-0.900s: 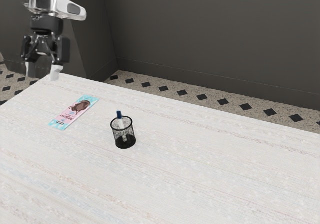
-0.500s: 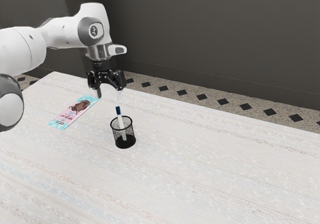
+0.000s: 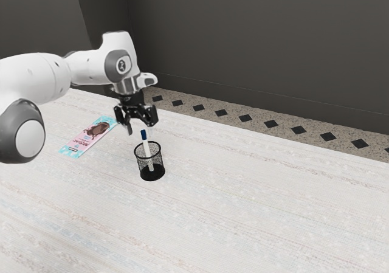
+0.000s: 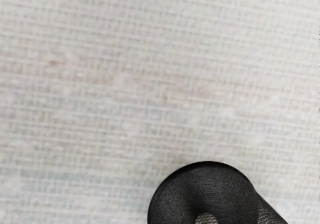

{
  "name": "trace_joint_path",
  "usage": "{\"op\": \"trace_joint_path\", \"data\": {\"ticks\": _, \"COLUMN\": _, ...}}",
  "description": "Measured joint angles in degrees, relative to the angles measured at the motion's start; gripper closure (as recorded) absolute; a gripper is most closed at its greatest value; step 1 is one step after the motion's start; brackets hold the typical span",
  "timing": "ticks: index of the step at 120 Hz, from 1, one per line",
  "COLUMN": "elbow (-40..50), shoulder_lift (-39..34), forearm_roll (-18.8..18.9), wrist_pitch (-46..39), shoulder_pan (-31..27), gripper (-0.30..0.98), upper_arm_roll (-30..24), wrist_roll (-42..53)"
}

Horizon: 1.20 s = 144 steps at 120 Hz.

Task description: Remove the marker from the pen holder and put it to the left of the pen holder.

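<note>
Blue-tipped marker (image 3: 146,146) inside pen holder (image 3: 158,162)

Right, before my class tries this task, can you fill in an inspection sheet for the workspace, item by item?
Surface: pale, faintly striped table, with a woven look up close.
Job's things: blue-capped white marker leaning inside the black mesh pen holder, its cap above the rim; the holder is upright.
Clutter: pink-and-light-blue packet, apparently an ice-cream bar, lying flat beyond the holder, toward the exterior view's left.
Gripper: black two-finger gripper, open, fingers apart, close above the marker, holding nothing.
Cables: nothing seen.
Surroundings: dark grey wall; speckled floor with black diamonds.
</note>
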<state>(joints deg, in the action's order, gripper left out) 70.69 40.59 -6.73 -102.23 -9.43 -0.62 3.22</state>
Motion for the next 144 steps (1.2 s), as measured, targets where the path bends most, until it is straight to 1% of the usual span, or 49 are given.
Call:
{"op": "trace_joint_path", "data": {"ticks": 11, "elbow": 0.0, "shoulder_lift": 0.1, "forearm_roll": -0.2, "wrist_pitch": -0.4, "shoulder_pan": 0.0, "gripper": 0.21, "upper_arm_roll": 0.0, "wrist_roll": 0.0}}
{"op": "trace_joint_path", "data": {"ticks": 20, "elbow": 0.1, "shoulder_lift": -0.3, "forearm_roll": -0.3, "wrist_pitch": 0.0, "shoulder_pan": -0.2, "gripper": 0.27, "upper_arm_roll": -0.1, "wrist_roll": -0.1}}
{"op": "trace_joint_path", "data": {"ticks": 47, "elbow": 0.1, "shoulder_lift": -0.6, "forearm_roll": -0.9, "wrist_pitch": 2.2, "shoulder_pan": 0.0, "gripper": 0.21, "upper_arm_roll": -0.4, "wrist_roll": -0.6}}
{"op": "trace_joint_path", "data": {"ticks": 54, "elbow": 0.3, "shoulder_lift": -0.8, "forearm_roll": -1.1, "wrist_pitch": 2.7, "shoulder_pan": 0.1, "gripper": 0.22, "upper_arm_roll": -0.4, "wrist_roll": -0.7}}
{"op": "trace_joint_path", "data": {"ticks": 96, "elbow": 1.0, "shoulder_lift": -1.7, "forearm_roll": -1.4, "wrist_pitch": 4.9, "shoulder_pan": 1.0, "gripper": 0.46, "upper_arm_roll": -0.4, "wrist_roll": -1.9}}
{"op": "trace_joint_path", "data": {"ticks": 144, "elbow": 0.3, "shoulder_lift": -1.5, "forearm_roll": -1.4, "wrist_pitch": 4.7, "shoulder_pan": 1.0, "gripper": 0.61, "upper_arm_roll": -0.3, "wrist_roll": -2.6}}
